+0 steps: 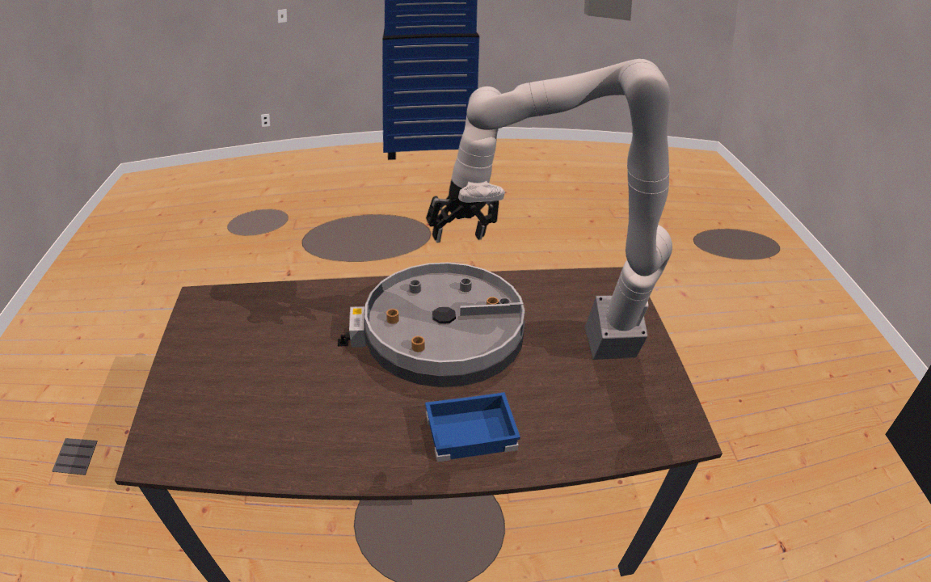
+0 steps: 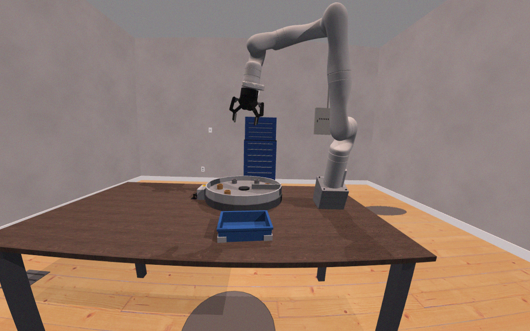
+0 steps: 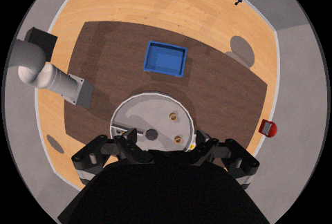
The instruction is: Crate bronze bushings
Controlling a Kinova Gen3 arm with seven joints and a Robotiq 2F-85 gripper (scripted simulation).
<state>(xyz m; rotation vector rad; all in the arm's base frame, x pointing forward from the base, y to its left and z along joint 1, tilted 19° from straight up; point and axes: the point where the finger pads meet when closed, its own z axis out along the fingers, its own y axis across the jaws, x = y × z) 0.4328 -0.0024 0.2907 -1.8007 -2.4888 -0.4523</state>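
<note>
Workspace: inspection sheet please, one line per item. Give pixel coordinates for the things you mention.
Surface: dark table point(image 1: 273, 405) point(image 2: 135, 226) point(image 3: 221, 96), no damage visible.
Bushings: three bronze, two steel plainly seen on the turntable point(image 1: 444, 367) point(image 2: 243, 202) point(image 3: 152, 92); a dark one beside the divider point(image 1: 490, 309) point(image 2: 265, 186) is partly hidden.
Crate: blue point(image 1: 472, 427) point(image 2: 244, 230) point(image 3: 165, 59), empty.
Clutter: nothing seen.
Claw: open point(image 1: 458, 235) point(image 2: 245, 120) point(image 3: 166, 135), empty, above table height.
Cables: nothing seen.
Surroundings: blue cabinet point(image 1: 431, 90) point(image 2: 260, 158) by the far wall.
</note>
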